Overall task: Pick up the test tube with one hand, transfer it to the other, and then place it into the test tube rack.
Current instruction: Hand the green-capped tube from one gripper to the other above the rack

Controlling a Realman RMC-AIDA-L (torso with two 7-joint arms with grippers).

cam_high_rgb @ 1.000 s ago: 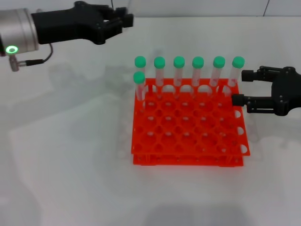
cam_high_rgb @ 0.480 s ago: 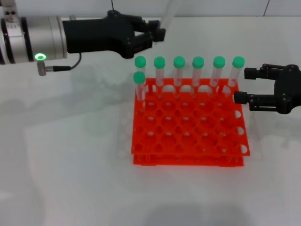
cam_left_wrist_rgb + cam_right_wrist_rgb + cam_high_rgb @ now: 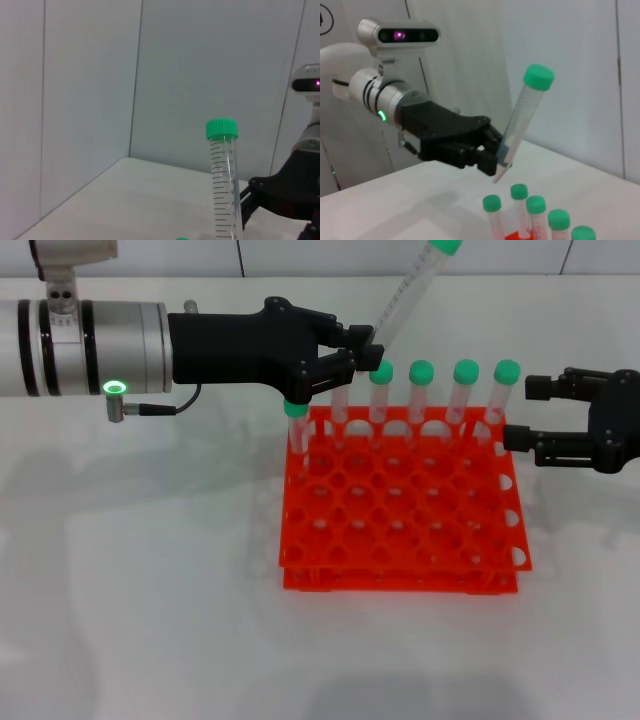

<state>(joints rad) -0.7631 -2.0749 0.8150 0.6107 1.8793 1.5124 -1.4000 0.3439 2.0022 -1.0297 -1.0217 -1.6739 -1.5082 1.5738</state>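
left gripper (image 3: 362,352) fingers clamp test tube (image 3: 408,292) above racked tubes (image 3: 464,390); right gripper (image 3: 528,412) fingers open.

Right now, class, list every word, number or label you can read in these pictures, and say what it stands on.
No text reads clearly.
test tube, held in the left gripper: printed graduation lines with tiny numerals, too small to read.
right gripper and test tube rack: no lettering shows.
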